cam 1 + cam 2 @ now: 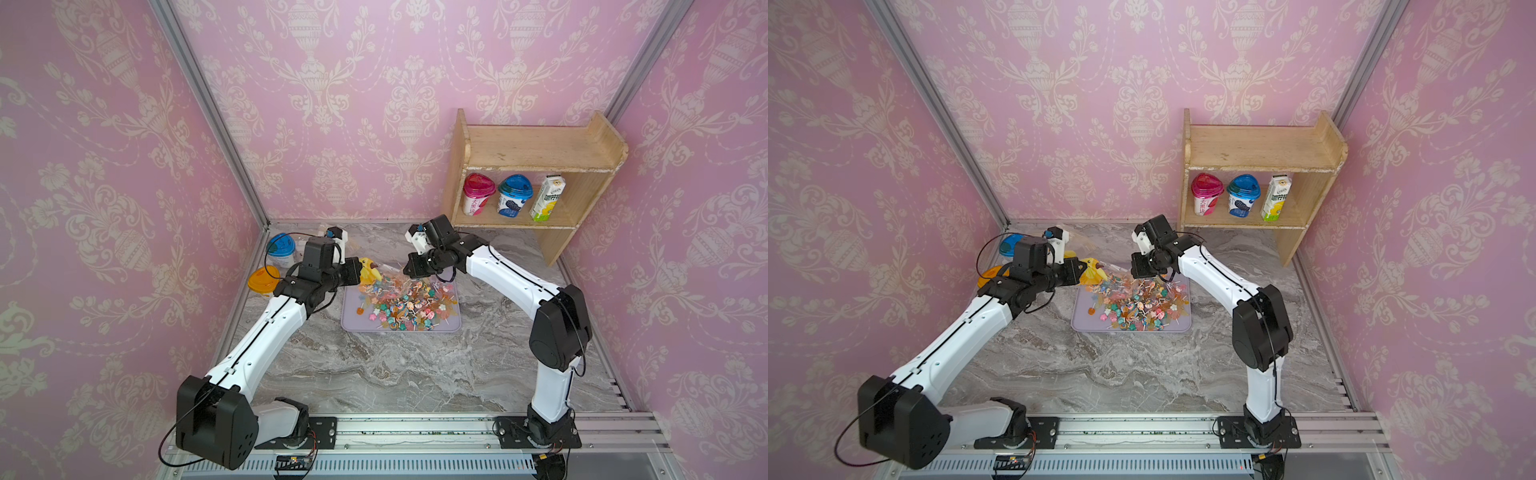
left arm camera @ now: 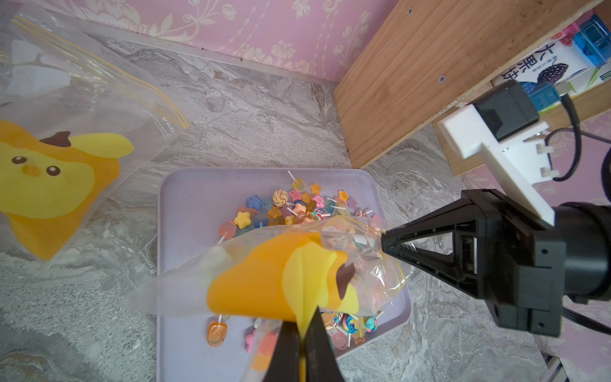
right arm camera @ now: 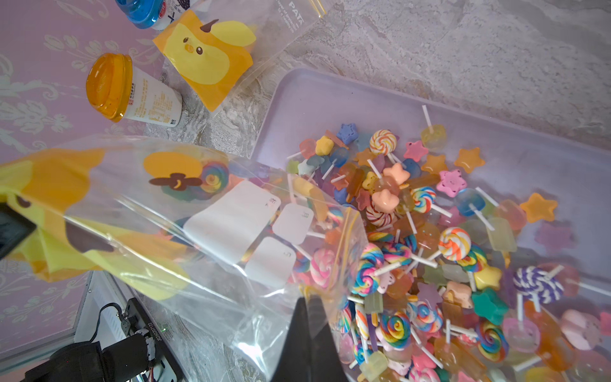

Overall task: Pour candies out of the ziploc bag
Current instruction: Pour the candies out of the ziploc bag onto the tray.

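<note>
Looks like staged robot test booth, not real home: pink wallpaper panels (image 1: 104,166) in aluminium frame (image 1: 210,108), marble-look table (image 1: 374,374), arms (image 1: 257,345) bolted to rail (image 1: 415,432), small wooden shelf (image 1: 540,149) holding yoghurt cups (image 1: 478,199).

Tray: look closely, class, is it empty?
No; in the right wrist view, candies lie heaped in the tray.

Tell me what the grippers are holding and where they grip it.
Both hold the clear ziploc bag: the left gripper pinches its duck-printed bottom end, the right gripper pinches the edge at its open mouth.
</note>
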{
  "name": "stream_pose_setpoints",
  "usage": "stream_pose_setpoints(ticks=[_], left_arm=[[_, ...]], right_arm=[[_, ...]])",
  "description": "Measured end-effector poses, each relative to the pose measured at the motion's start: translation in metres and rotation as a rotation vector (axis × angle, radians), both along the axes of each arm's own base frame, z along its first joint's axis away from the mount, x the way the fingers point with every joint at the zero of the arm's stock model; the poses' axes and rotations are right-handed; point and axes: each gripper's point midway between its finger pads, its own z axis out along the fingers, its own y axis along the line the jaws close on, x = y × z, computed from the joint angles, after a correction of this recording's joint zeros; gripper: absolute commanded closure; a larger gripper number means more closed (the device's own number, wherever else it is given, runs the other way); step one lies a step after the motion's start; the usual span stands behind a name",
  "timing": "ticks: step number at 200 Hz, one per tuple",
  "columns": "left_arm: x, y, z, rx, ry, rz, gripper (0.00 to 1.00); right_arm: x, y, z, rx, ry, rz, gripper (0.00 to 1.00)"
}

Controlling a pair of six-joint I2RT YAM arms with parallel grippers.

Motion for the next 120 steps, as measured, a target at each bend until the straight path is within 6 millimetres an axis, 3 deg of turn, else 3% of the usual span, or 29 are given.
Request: stream_pose_setpoints(ticks=[58, 120], left_arm=[[0.002, 0.003, 0.0, 0.016, -0.006, 0.01, 1.0], [0.011, 0.003, 0.013, 0.014, -0.034, 0.014, 1.0]], right_arm=[[0.002, 0.001, 0.008, 0.006, -0.009, -0.001, 1.0], [0.006, 0.004, 0.012, 0.01, -0.017, 0.001, 1.0]])
